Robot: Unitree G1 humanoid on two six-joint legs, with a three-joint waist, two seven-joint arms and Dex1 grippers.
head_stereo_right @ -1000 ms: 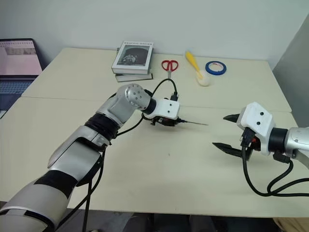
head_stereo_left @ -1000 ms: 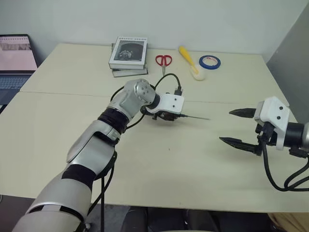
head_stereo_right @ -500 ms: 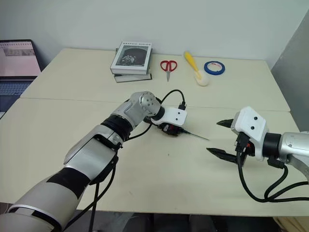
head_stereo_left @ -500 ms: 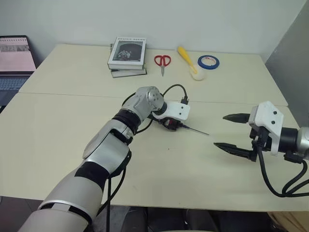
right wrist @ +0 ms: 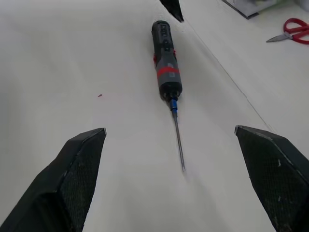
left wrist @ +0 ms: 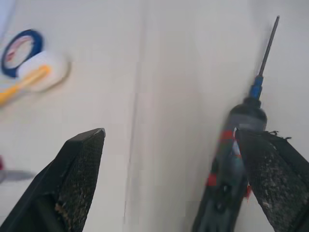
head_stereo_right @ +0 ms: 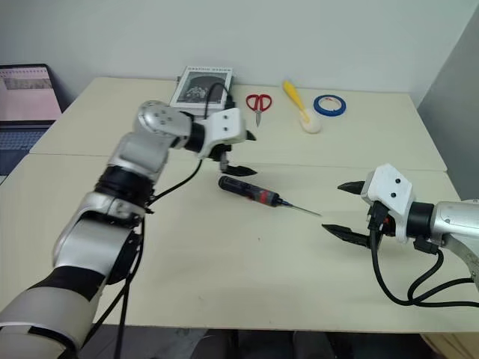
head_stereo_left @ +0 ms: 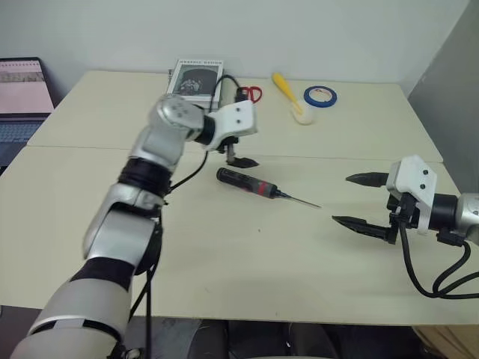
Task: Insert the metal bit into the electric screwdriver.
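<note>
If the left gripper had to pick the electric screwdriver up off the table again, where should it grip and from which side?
Probably the thick black body behind the red band of the electric screwdriver, coming from above with the fingers across its long axis. It lies flat on the table, so its sides are free. Avoid the thin metal bit at its blue tip. The left gripper, open, hovers by the rear end.

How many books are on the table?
2, it seems: the top book lies on a second book at the table's far edge, left of the scissors. The left arm hides part of the stack.
</note>
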